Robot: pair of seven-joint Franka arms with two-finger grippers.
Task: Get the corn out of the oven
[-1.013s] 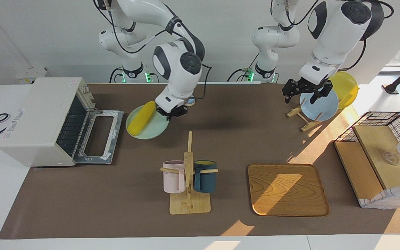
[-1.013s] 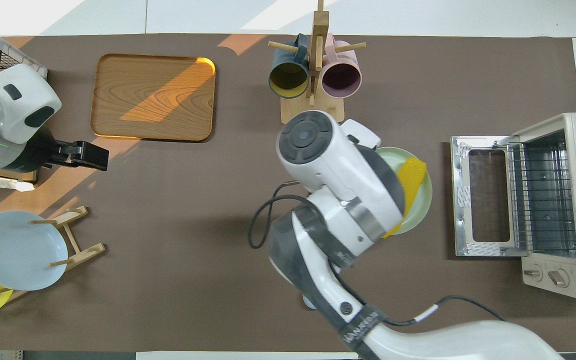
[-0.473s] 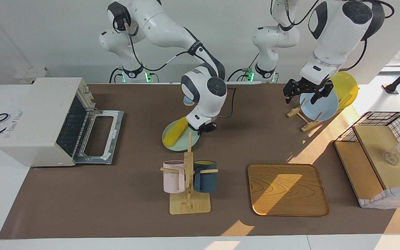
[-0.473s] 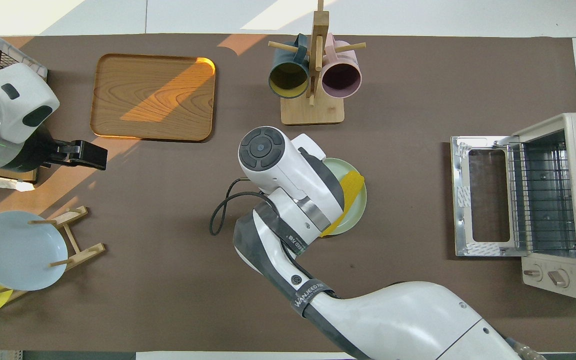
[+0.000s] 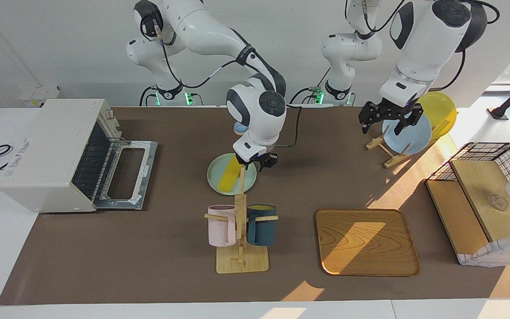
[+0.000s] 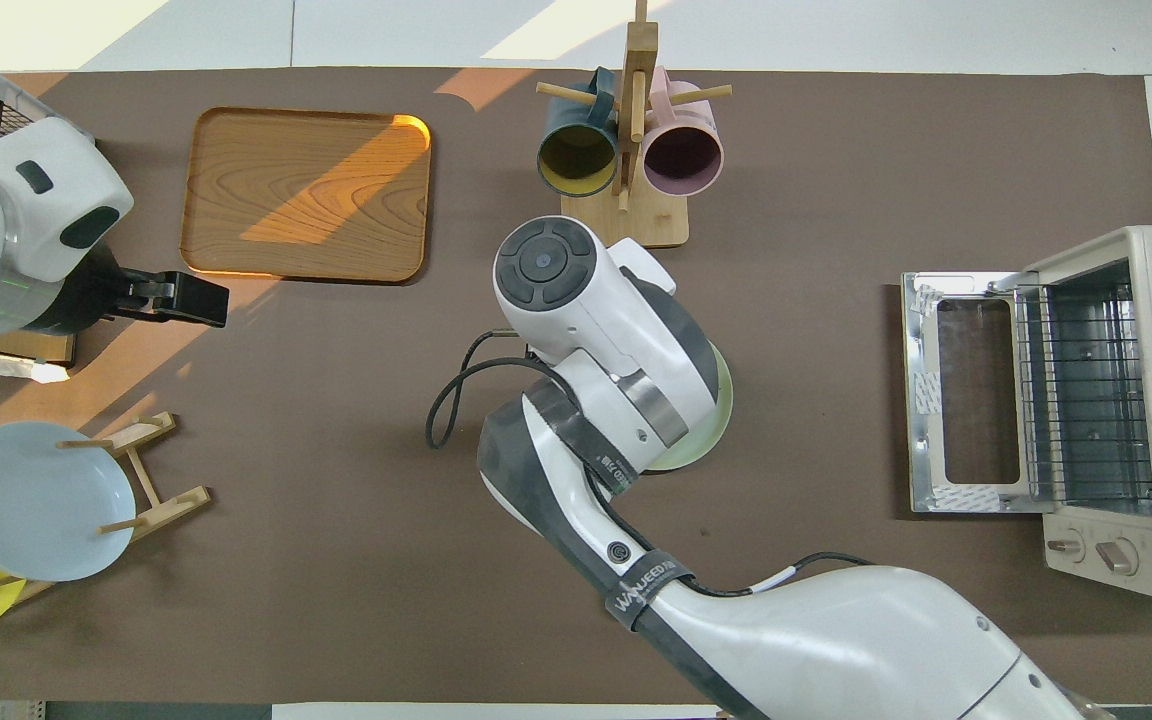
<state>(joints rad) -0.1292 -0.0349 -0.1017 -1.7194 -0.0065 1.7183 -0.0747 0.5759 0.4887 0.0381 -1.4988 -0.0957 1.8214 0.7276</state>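
The yellow corn (image 5: pixel 227 179) lies on a pale green plate (image 5: pixel 215 172) at the middle of the table, just nearer to the robots than the mug rack. My right gripper (image 5: pixel 258 163) is letting go of the plate's rim at the side toward the left arm's end. I cannot tell whether the plate rests on the table. In the overhead view the right hand covers the corn and only the plate's rim (image 6: pixel 723 400) shows. The white oven (image 5: pixel 56 150) stands at the right arm's end, its door (image 5: pixel 124 173) folded down and its rack empty (image 6: pixel 1086 400). My left gripper (image 5: pixel 385 118) waits, open.
A mug rack (image 5: pixel 239 230) holds a pink and a dark blue mug. A wooden tray (image 5: pixel 365 241) lies beside it. A plate rack with a blue plate (image 5: pixel 410 133) and a yellow one stands under the left gripper. A wire-mesh wooden box (image 5: pixel 481 208) is at the left arm's end.
My right gripper carried the plate with the corn from in front of the oven to the table's middle, then turned it so that the corn points toward the mug rack. The left arm barely moved.
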